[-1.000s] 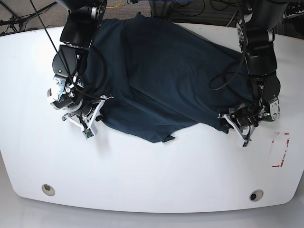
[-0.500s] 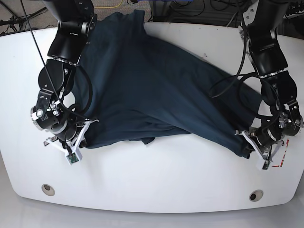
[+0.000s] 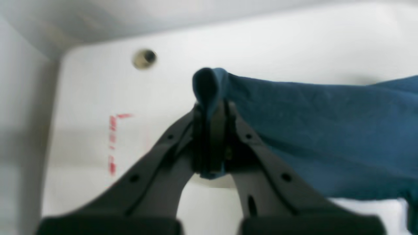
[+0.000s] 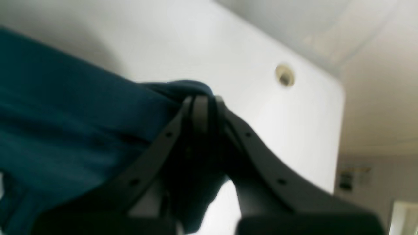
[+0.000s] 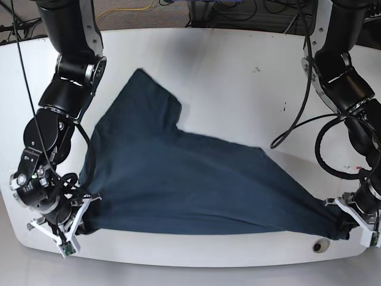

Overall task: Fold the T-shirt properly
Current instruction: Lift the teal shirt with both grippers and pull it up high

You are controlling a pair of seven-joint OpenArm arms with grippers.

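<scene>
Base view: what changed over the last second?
Both end effectors, left and right, dragged the T-shirt toward the table's near edge, pulling it off the far edge and stretching it flatter. Both grips stayed shut on the shirt's corners.

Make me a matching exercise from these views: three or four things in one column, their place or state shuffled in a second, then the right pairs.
1. T-shirt
2. left gripper
3. right gripper
4. table hole

A. open, round, at the near edge
B. shut on cloth at the base view's right
C. stretched between both arms
D. shut on cloth at the base view's left

Pairs: 1-C, 2-B, 3-D, 4-A
</scene>
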